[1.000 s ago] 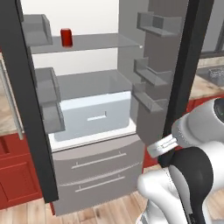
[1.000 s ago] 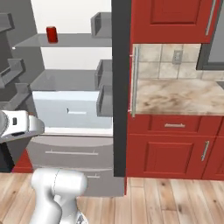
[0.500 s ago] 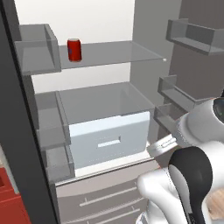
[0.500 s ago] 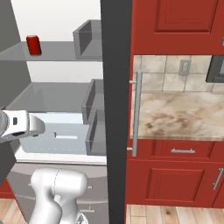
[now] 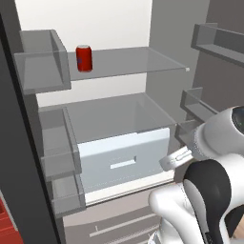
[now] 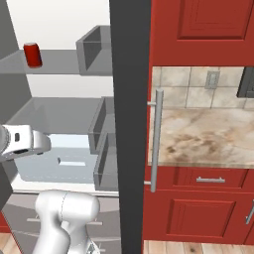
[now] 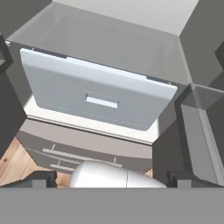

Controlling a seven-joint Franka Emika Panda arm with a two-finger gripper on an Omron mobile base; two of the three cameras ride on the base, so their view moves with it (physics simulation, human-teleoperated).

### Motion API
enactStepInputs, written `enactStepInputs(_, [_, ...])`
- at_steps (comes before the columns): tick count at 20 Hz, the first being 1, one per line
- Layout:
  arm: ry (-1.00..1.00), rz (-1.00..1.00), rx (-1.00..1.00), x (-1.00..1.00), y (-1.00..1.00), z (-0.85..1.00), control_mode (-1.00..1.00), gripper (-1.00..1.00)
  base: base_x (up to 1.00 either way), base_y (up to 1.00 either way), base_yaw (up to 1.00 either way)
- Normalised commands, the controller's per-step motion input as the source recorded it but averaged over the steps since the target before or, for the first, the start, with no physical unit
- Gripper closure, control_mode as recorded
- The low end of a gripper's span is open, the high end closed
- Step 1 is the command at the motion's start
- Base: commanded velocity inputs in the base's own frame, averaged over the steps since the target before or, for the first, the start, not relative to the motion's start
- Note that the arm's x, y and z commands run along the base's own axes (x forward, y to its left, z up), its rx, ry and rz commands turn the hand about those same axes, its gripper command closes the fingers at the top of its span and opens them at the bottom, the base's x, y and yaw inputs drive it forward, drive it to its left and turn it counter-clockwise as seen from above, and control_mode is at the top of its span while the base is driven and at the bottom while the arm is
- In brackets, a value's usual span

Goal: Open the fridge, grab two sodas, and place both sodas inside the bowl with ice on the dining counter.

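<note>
- The fridge (image 5: 119, 86) stands open, showing its white interior.
- A pale drawer (image 7: 98, 98) sits under the lower shelf.
- One soda (image 5: 84, 58) stands upright on the upper shelf, at the left.
- The tool (image 7: 109, 178): fingertips wide apart, holding nothing.

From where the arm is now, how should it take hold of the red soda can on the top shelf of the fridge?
Grip the soda can around its middle, coming in level from the open front. It stands upright and alone on the glass shelf, near the left door bin, so its round sides are free for the fingers.
</note>
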Motion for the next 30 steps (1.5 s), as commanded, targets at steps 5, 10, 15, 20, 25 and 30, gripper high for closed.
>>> enactStepInputs(5, [-0.09,0.01,0.17,0.53,0.66,0.0,-1.0,-1.0,0.0,0.0,0.0])
enactStepInputs(10, [-0.18,0.0,0.2,0.57,0.85,0.09,-1.0,-1.0,0.0,0.0,0.0])
enactStepInputs(15, [-0.26,0.02,0.22,0.46,0.44,0.55,-1.0,-1.0,0.0,0.0,0.0])
enactStepInputs(20, [-0.24,0.06,0.13,0.32,0.09,0.77,-1.0,-1.0,0.0,0.0,0.0])
enactStepInputs(25, [-0.16,0.01,0.02,0.18,0.0,0.48,-1.0,-1.0,0.0,0.0,0.0])
enactStepInputs(30, [0.0,-0.04,-0.06,0.04,0.1,0.1,-1.0,-1.0,0.0,0.0,0.0])
